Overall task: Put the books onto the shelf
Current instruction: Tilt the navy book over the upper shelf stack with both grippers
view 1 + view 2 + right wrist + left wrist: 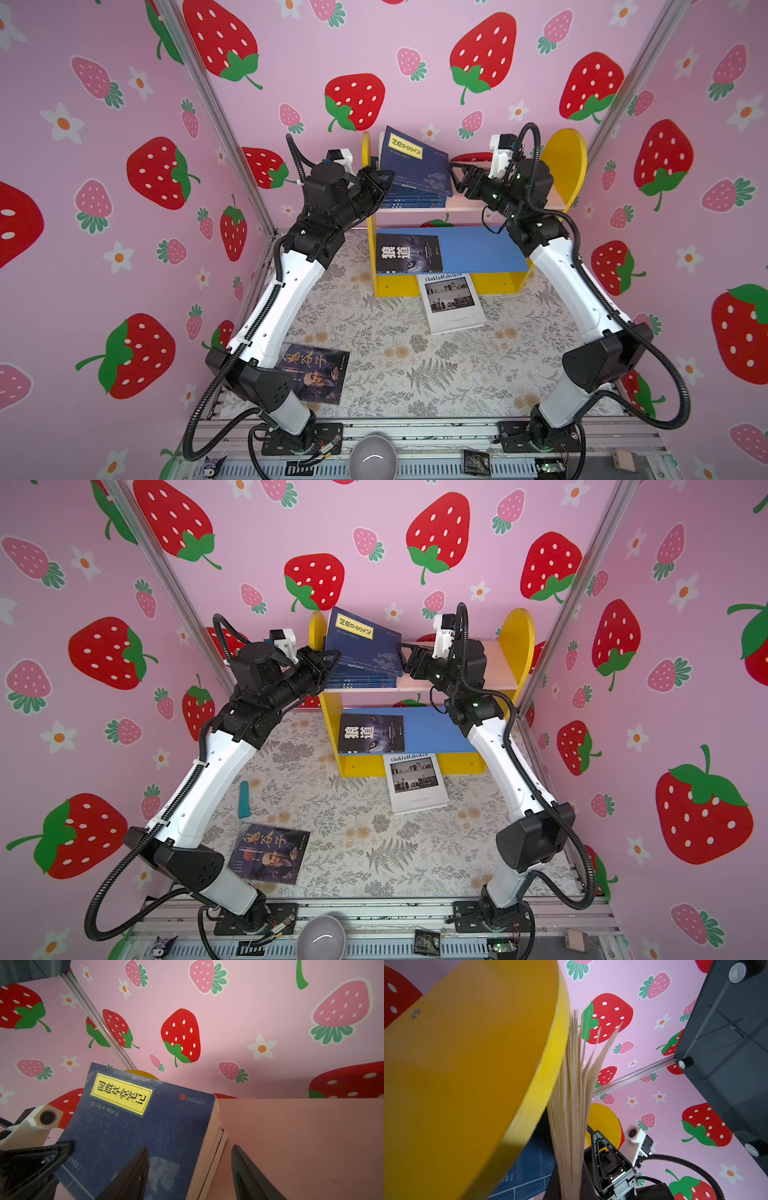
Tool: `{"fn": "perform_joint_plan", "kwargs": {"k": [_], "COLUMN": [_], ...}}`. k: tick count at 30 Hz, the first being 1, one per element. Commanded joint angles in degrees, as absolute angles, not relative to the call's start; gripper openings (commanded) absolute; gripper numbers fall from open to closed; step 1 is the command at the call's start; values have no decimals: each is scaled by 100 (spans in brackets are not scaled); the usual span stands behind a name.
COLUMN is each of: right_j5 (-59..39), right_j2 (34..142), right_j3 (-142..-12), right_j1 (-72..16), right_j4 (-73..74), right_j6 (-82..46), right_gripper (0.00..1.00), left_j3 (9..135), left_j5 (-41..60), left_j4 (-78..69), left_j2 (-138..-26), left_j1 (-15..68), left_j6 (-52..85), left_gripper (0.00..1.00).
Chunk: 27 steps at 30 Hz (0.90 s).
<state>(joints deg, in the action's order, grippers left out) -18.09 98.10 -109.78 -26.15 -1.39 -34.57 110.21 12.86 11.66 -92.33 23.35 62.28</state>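
A: On the pale pink upper board (301,1136) of the shelf (567,166), the left jaws are pinched shut on the fanned cream page edges of the top navy book (415,162). It tilts up against the yellow side panel (467,1064).

B: And the right jaws?

A: Standing apart, holding nothing. One black finger (133,1174) hangs over the navy cover and its mate over bare board, with the stack's fore-edge between them.

B: Which step is this?

A: Seating that book, I'd say. It rests askew on the navy stack (415,201). The next move calls for laying it flat and square before the left jaws let go. It's a thick paperback, so the cover could buckle.

B: The rest?

A: The black wolf-eye book (407,253) lies flat on the blue lower board (478,249). The thick white "Chokladfabriken" (451,303) sits on the worktop (395,365), hard by the shelf's foot, though whether it touches I cannot tell. The dark old-man portrait book (316,374), glossy, lies near the left arm's base. That leaves two to shelve, by my reckoning. There's floral cloth underneath, and the shelf has smooth painted boards and round-topped panels.
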Motion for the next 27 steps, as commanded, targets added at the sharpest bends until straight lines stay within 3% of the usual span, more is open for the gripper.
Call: {"fn": "perform_joint_plan", "kwargs": {"k": [1,8,27], "right_j5": [-1947,-1899,-1767], "right_j2": [9918,10159,10220], "right_j3": [-11217,-11487,-11521], "right_j1": [-2710,-2915,-3015], "right_j4": [-169,-414,-611], "right_j6": [-3375,-3232,-3122], "right_gripper": [61,55,54], "left_j3": [11040,10978,10740], "left_j5": [1111,1032,1254], "left_j4": [789,926,927], "left_j2": [-9033,-8968,-8818], "left_j1": [2311,2303,2152], "left_j6": [6281,6240,6361], "left_gripper": [0,0,0]}}
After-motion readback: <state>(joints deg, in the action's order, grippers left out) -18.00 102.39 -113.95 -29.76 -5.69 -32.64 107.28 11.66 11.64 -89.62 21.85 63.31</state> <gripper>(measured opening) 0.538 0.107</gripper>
